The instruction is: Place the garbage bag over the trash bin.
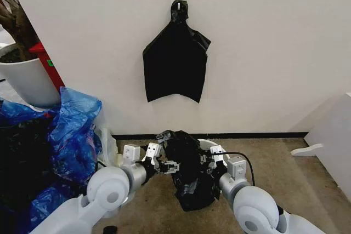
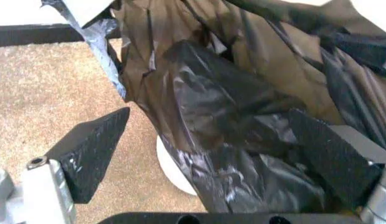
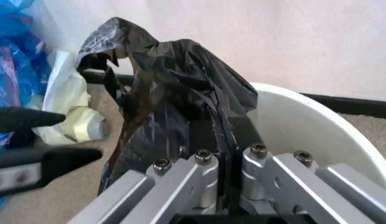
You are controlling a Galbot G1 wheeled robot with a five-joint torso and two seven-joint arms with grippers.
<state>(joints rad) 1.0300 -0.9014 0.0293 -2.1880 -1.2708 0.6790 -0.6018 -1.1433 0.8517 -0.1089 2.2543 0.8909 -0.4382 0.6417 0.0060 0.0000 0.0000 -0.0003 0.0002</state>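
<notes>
One garbage bag (image 1: 186, 171) draping one trash bin (image 3: 305, 121), two claws, right claw (image 1: 209, 164) gripping

No legible text, label, brand, number or sign anywhere.

My left gripper (image 2: 205, 154) is spread open, its 2 black fingers (image 2: 93, 149) apart on either side of the garbage bag (image 2: 243, 107) — crinkled black plastic draped between them. Under the folds a curved piece of the trash bin (image 2: 171, 170) shows white — above the brown carpet (image 2: 50, 98).
</notes>
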